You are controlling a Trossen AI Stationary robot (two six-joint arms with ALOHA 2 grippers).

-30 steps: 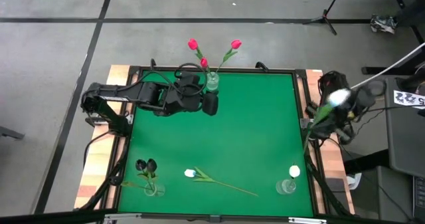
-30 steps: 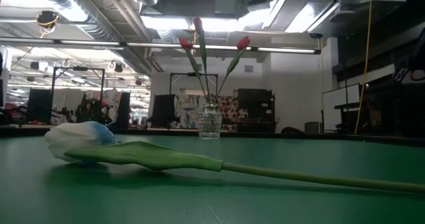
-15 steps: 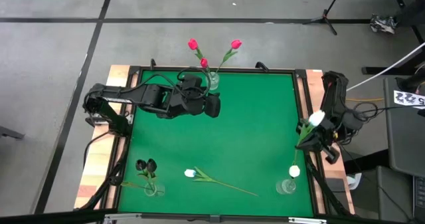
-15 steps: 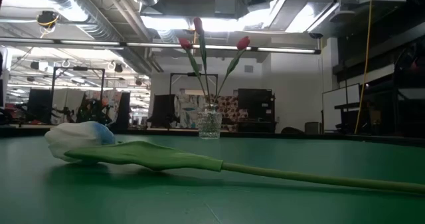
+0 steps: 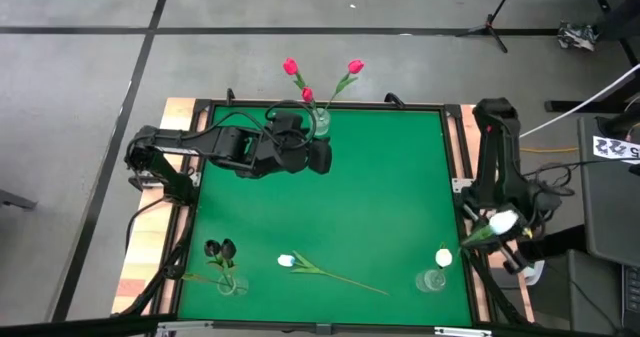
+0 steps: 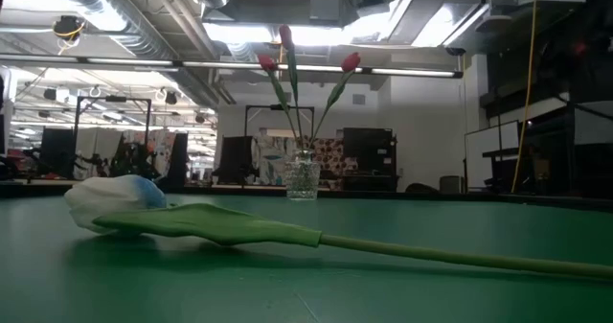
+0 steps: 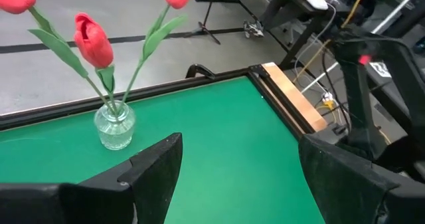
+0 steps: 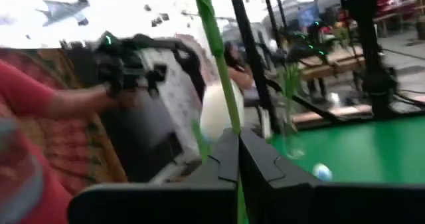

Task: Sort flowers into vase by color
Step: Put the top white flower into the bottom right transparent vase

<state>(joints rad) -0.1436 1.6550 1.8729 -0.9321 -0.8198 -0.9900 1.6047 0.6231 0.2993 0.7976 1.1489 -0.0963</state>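
My right gripper [image 5: 493,229] stands over the table's right edge, shut on a white tulip [image 5: 501,220] whose stem slants toward the near vase. That glass vase [image 5: 432,279] at the near right holds one white tulip [image 5: 443,258]. Another white tulip [image 5: 286,261] lies flat on the green mat, head to the left [image 6: 113,200]. Three red tulips stand in a vase [image 5: 319,125] at the far edge, and dark tulips in a vase [image 5: 227,280] at the near left. My left gripper [image 5: 318,157] hangs open just in front of the red-tulip vase [image 7: 114,125], holding nothing. My right gripper pinches the white tulip's green stem [image 8: 230,125] between its two shut fingers, well below the white head [image 8: 217,111]. The stem runs on past the fingers on both sides. The flower is lifted clear of the table, slanting over its right edge.
The green mat [image 5: 380,197] lies bare through its middle. A raised black frame and wooden border [image 5: 466,147] run along the right side under my right arm. Cables and equipment [image 5: 600,177] stand beyond the right edge. A person's sleeve [image 8: 40,111] shows in the right wrist view.
My right gripper has carried the white tulip along the table's right side toward the near edge, sinking a little and turning. The flower's head now lies close to the near right vase. My left gripper has kept still.
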